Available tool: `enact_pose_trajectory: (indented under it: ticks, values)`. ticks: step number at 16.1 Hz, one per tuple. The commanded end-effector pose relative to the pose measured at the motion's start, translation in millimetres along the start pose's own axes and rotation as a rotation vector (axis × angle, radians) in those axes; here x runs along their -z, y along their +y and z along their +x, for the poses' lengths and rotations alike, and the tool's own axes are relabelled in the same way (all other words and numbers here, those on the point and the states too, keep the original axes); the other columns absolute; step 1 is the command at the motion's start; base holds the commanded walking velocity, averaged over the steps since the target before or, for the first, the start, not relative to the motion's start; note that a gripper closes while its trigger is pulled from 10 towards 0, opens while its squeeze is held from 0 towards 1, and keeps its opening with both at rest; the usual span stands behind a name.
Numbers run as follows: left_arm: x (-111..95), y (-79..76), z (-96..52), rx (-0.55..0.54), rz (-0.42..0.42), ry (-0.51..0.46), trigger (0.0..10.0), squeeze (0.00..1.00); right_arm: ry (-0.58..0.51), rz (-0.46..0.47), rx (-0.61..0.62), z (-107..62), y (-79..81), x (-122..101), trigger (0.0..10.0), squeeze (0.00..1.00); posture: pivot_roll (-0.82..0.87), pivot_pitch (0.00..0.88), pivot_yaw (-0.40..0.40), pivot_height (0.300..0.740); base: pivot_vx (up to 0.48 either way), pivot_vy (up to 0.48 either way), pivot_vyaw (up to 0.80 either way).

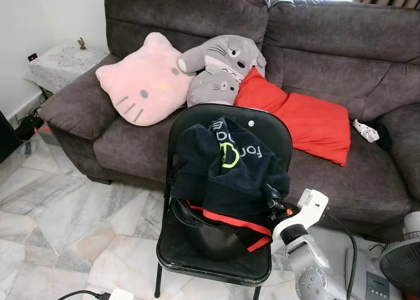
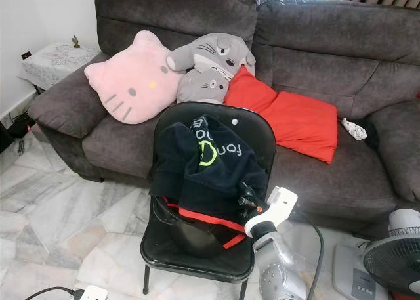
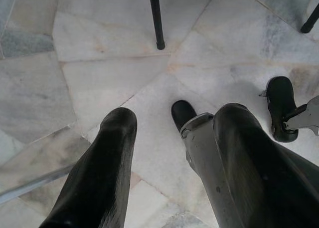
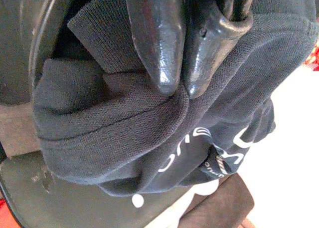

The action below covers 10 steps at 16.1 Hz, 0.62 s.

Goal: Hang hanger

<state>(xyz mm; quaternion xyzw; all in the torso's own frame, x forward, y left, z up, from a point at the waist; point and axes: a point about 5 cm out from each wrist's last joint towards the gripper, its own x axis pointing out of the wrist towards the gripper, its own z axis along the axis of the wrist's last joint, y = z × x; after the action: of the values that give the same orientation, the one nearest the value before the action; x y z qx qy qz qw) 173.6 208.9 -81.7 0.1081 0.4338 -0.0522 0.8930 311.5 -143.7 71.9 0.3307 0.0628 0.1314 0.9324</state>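
A dark navy shirt (image 1: 226, 172) with white and green print and a red hem is draped over a black folding chair (image 1: 262, 126) in front of the sofa. A black rounded object (image 1: 210, 237) lies on the seat under the shirt. My right gripper (image 1: 272, 198) is at the shirt's lower right edge. In the right wrist view its fingertips (image 4: 169, 83) meet, pinching a fold of the shirt (image 4: 124, 128). No hanger can be made out under the cloth. My left gripper (image 3: 174, 115) hangs open over the marble floor.
A grey sofa (image 1: 341, 44) behind the chair holds a pink cat cushion (image 1: 141, 83), grey plush toys (image 1: 220, 67) and a red cushion (image 1: 308, 119). A fan (image 1: 400, 260) stands at the lower right. A power strip (image 1: 115, 293) lies on the floor. A chair leg (image 3: 157, 18) is near my left gripper.
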Motion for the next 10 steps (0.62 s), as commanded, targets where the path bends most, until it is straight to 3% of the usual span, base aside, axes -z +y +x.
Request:
enact_pose_trajectory:
  ticks: [1, 10]
  values:
    - [8, -0.7, -1.9, 0.003, 0.003, 0.032, 10.0, 0.00, -0.026, -0.046, -0.042, 4.1, 6.8, -10, 0.0, 0.00, -0.08, 0.078, -0.022, 0.740, 0.000, 0.000, 0.00]
    - [3, -4.0, 0.1, 0.004, -0.001, 0.022, 10.0, 0.00, -0.073, -0.274, -0.329, 9.8, 52.0, -49, 0.0, 0.00, -0.09, 0.076, -0.027, 0.740, 0.000, 0.000, 0.00]
